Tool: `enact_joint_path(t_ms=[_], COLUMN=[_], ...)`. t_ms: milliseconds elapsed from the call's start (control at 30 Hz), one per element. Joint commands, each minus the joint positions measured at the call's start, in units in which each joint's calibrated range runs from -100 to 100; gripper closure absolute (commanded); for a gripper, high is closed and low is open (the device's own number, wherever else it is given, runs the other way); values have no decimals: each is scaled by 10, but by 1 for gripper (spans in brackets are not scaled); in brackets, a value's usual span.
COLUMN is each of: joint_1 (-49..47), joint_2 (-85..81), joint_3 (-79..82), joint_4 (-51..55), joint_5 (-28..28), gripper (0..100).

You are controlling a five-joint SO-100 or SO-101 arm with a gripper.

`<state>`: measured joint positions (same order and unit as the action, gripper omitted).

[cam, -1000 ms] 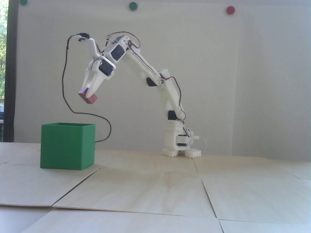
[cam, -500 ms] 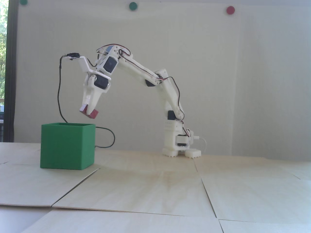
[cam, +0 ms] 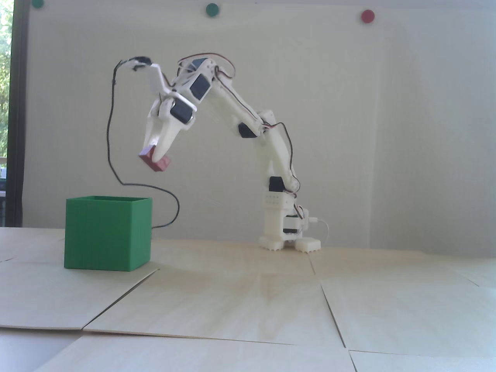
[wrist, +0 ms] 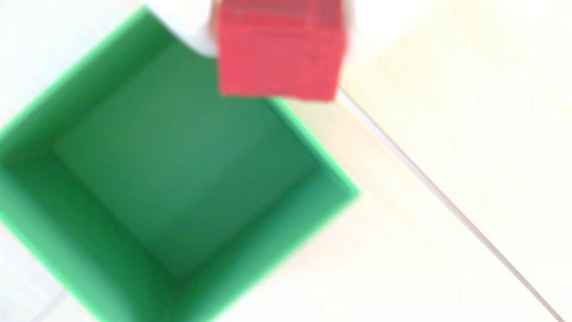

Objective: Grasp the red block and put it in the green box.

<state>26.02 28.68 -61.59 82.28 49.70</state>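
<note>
My white gripper (cam: 155, 149) is shut on the red block (cam: 157, 162) and holds it in the air, above and a little right of the green box (cam: 106, 234), which stands on the table at the left in the fixed view. In the blurred wrist view the red block (wrist: 280, 51) fills the top middle between my pale fingers (wrist: 201, 34). The open green box (wrist: 173, 173) lies below it to the left, and no object shows inside it. The block overlaps the box's upper right rim there.
A black cable (cam: 112, 128) hangs from the wrist camera down behind the box. The arm's base (cam: 285, 228) stands at the back of the pale wooden panels (cam: 248, 302). Green dots (cam: 212, 9) and a red dot (cam: 367, 16) are on the wall.
</note>
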Motion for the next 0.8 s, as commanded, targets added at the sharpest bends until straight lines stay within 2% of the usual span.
enact_joint_path(t_ms=[0, 367, 567, 767], joint_1=[-4, 12, 45, 53], joint_2=[30, 53, 60, 57], joint_3=[-107, -147, -144, -149], joint_4=[-2, -12, -114, -131], joint_5=[-3, -4, -5, -5], gripper=[98, 98, 98, 98])
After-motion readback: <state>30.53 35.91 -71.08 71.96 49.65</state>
